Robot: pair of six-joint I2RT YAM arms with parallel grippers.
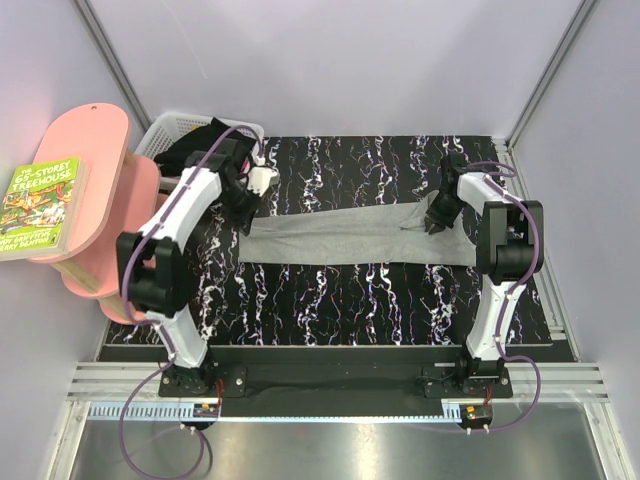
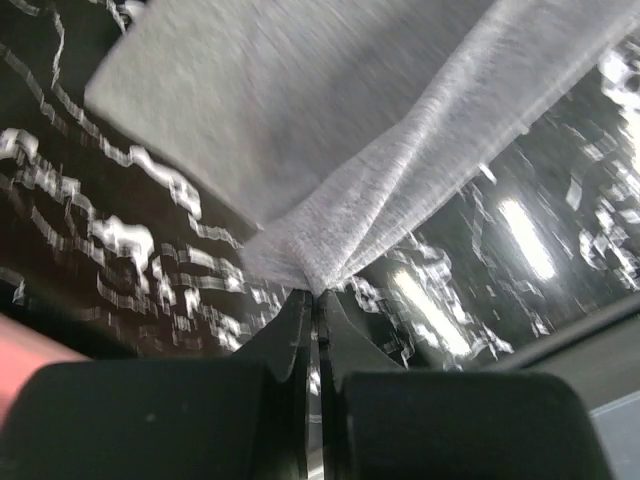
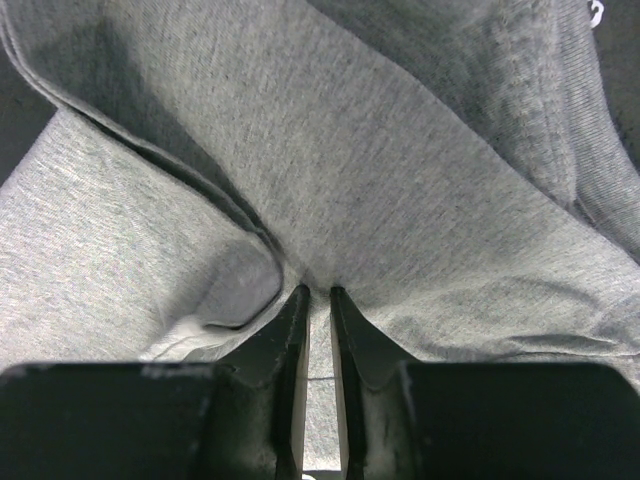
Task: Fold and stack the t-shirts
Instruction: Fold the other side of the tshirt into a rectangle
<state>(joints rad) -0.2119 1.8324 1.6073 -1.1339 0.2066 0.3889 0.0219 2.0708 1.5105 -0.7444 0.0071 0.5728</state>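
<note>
The light heather-grey t-shirt (image 1: 350, 238) lies folded into a long band across the middle of the black marbled table (image 1: 330, 310). My left gripper (image 1: 247, 212) is shut on its left corner (image 2: 310, 260) and lifts it a little. My right gripper (image 1: 436, 222) is shut on a pinch of the grey cloth (image 3: 330, 180) at the band's right end. The black t-shirt (image 1: 195, 140) lies bunched in the white lattice basket (image 1: 165, 128) at the back left.
A pink stool-like stand (image 1: 95, 190) with a green book (image 1: 42, 205) sits left of the table. Grey walls close in the back and sides. A metal rail (image 1: 330, 385) runs along the near edge by the arm bases.
</note>
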